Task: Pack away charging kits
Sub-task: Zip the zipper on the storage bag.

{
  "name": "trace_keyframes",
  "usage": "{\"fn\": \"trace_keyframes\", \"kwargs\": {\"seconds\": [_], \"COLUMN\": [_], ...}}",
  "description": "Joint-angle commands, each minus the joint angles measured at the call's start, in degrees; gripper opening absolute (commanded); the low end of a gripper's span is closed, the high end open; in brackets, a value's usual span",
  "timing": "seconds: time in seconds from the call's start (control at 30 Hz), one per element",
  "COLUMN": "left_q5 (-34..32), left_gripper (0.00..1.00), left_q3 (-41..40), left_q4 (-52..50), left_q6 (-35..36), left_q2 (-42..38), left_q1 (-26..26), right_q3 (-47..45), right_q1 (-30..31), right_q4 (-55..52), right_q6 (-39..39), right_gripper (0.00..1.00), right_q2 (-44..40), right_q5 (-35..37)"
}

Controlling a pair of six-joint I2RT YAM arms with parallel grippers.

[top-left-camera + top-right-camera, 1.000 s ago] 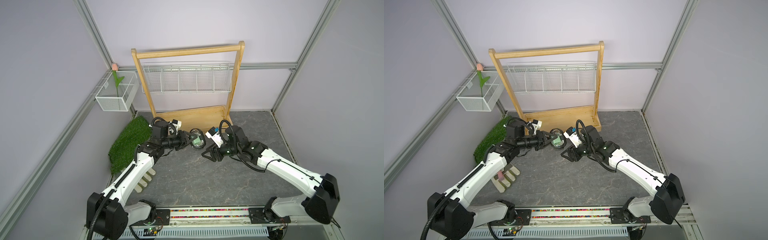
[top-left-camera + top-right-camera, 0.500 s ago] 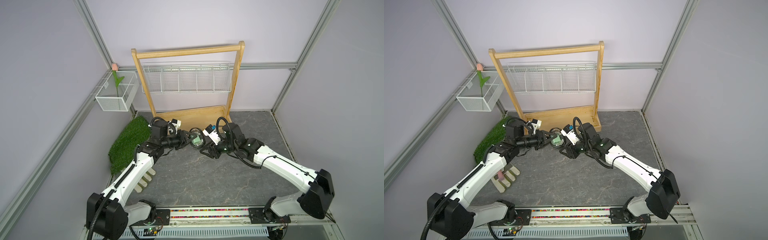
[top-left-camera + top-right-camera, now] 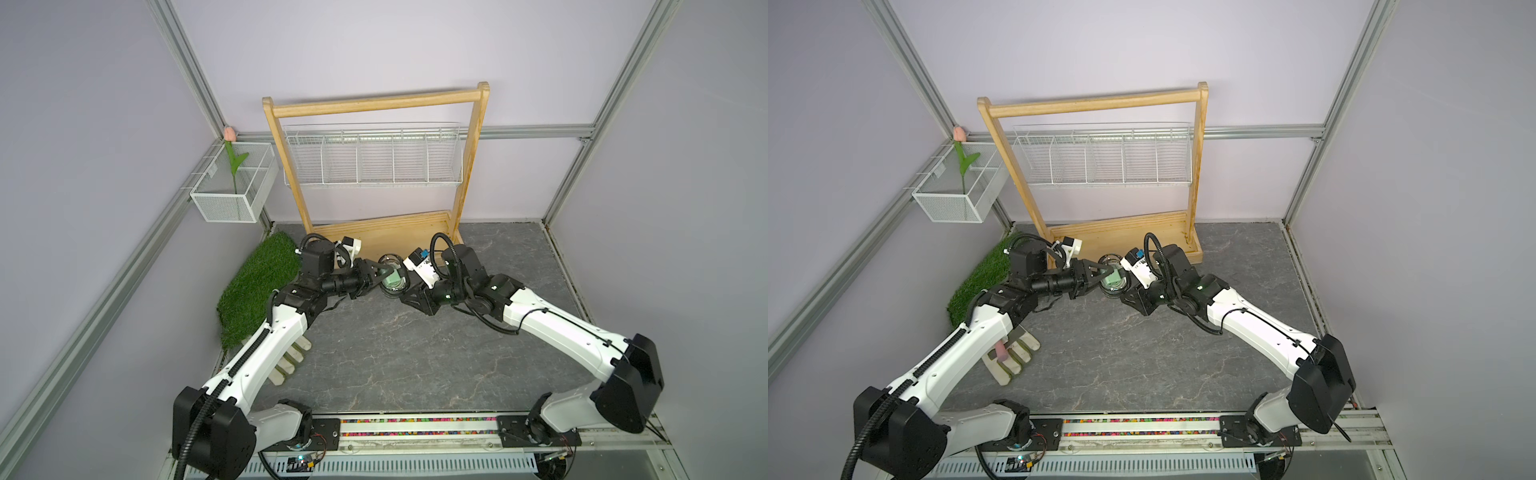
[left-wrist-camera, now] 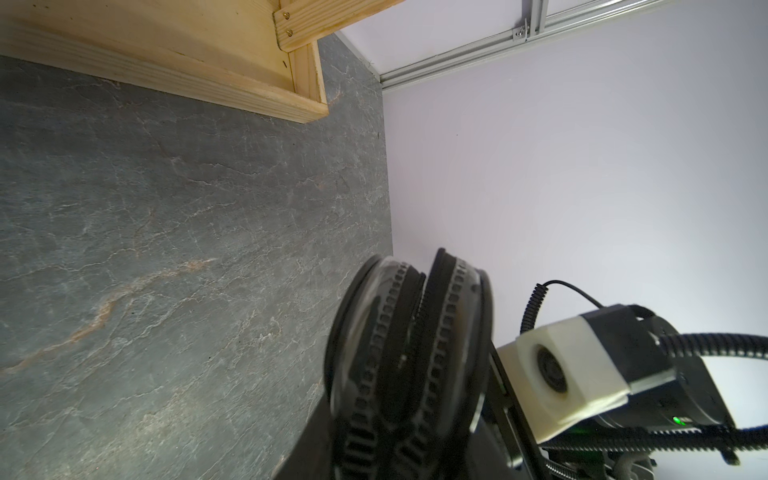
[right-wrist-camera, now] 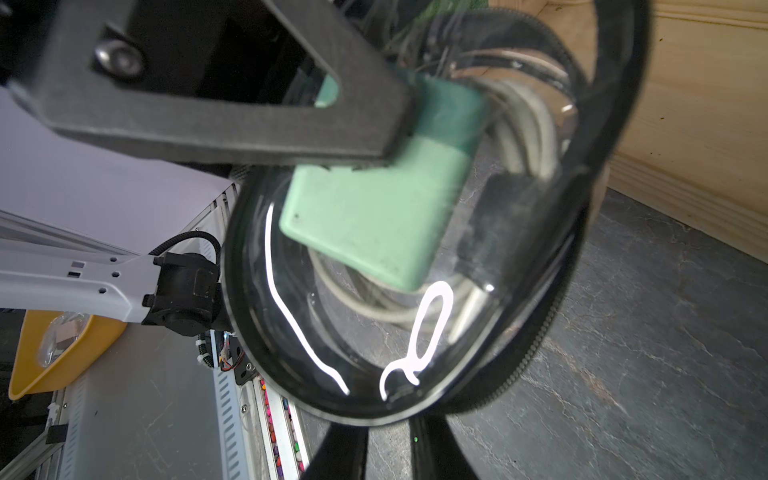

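free: slate tabletop (image 3: 395, 353) in front | blocked: wooden rack (image 3: 395, 232) just behind pouch (image 3: 395, 291)

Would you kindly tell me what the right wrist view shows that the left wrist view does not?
Only the right wrist view: the green charger inside the pouch, the white cable also inside, and a yellow tub. Only the left wrist view: the right arm's white camera. Both: the pouch, the grey table and the wooden rack's base.
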Motion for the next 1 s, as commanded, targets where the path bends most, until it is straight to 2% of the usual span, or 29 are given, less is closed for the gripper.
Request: {"fn": "trace_keyframes", "kwargs": {"seconds": [0.0, 0.3, 0.63, 0.87, 0.97], "left_q5": [1.8, 0.63, 0.85, 3.87, 3.1], "left_gripper": [0.0, 0.0, 0.0, 0.0, 0.0], "left_q3": [-1.11, -1.48, -0.26, 0.66, 0.78], "left_q4": [-0.28, -3.18, -7.17, -10.07, -11.77], "left_q6": [-0.26, 1.77, 5.7, 9.81, 10.89], "left_q2": [-1.07, -0.55, -0.98, -0.69, -0.91], "left_q1": [-0.28, -0.28, 0.62, 0.61, 0.6], "right_q3": [2.31, 3.76, 4.29, 5.56, 6.24], "right_q1": [0.9, 1.28, 1.02, 0.57, 0.43], "right_q4": [4.03, -2.34, -11.46, -14.31, -14.87], "right_q6": [-0.62, -4.05, -6.64, -7.9, -8.58], "right_gripper": [0.08, 0.06, 0.06, 0.06, 0.06], "right_q2": [-0.12, -0.86, -1.38, -1.77, -2.15], "right_q5": [-2.05, -0.4, 8.54, 10.52, 10.09]}}
